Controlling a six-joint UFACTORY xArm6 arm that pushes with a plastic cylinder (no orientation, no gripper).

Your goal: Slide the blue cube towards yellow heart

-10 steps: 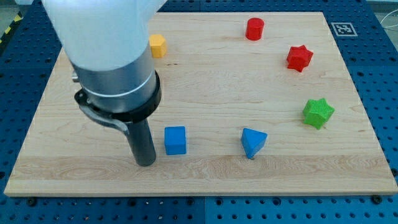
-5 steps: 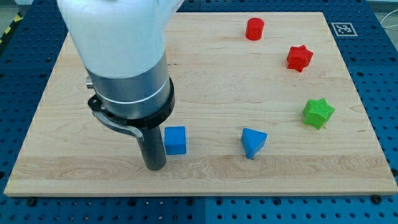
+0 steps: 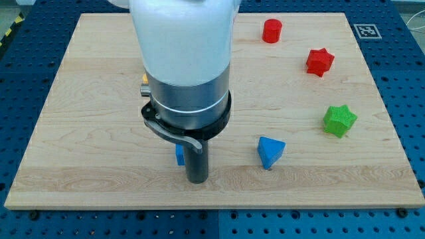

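My tip rests on the board near the view's bottom, just below and right of the blue cube. Only a thin sliver of the cube shows at the rod's left side; the rest is hidden behind the rod. Whether the tip touches the cube I cannot tell. The yellow heart is hidden behind the arm's body; only a small yellow bit shows at the arm's left edge, above the cube.
A blue triangular block lies right of the tip. A green star, a red star and a red cylinder stand at the view's right. The wooden board has a marker tag at its top right corner.
My tip has moved from the cube's left side to its lower right, passing along the cube's bottom. The arm now hides most of the cube and the yellow heart.
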